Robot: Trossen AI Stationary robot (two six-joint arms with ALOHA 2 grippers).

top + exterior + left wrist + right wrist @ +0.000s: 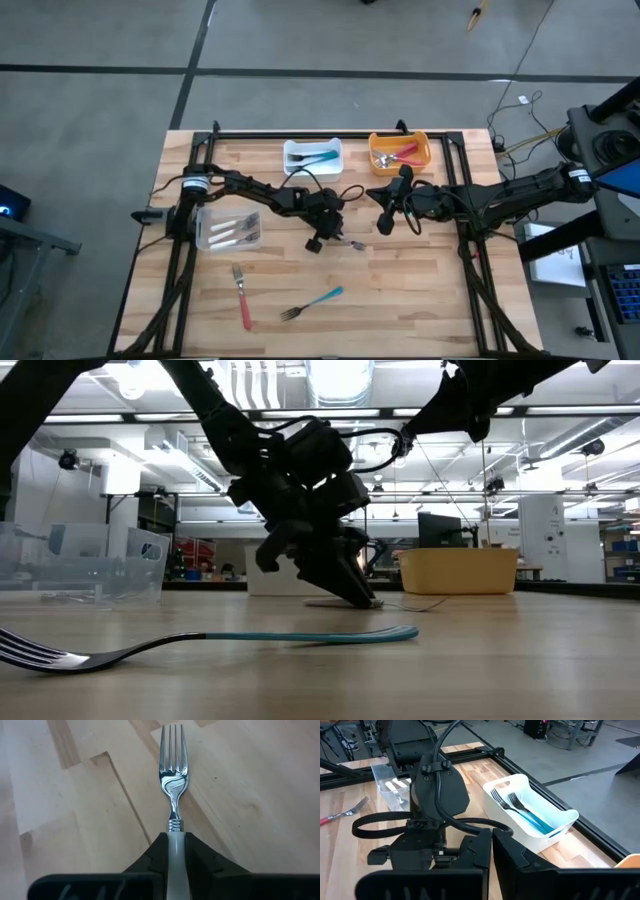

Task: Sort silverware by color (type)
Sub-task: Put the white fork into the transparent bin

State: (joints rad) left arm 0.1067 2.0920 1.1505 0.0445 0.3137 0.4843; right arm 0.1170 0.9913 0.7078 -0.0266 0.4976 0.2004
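My left gripper (337,238) is down at the table's middle, shut on a white-handled fork (173,765) whose metal head points away from the fingers. My right gripper (390,215) hangs shut above the table just right of it, holding nothing. A red-handled fork (241,296) and a teal-handled fork (312,303) lie flat on the wood near the front edge. The teal fork (250,639) fills the foreground of the low view. My left gripper pinches the fork's white handle (176,852) between its two fingers, close to the ribbed collar below the metal neck. The fingers (352,592) slant down from the table's left, and the handle runs back between them along their length. The fork lies on the wood.
A clear bin (228,231) with white-handled pieces stands left of the left gripper. At the far edge stand a white bin (312,156) holding teal forks and an orange bin (400,152) holding red-handled pieces. Black rails frame the table.
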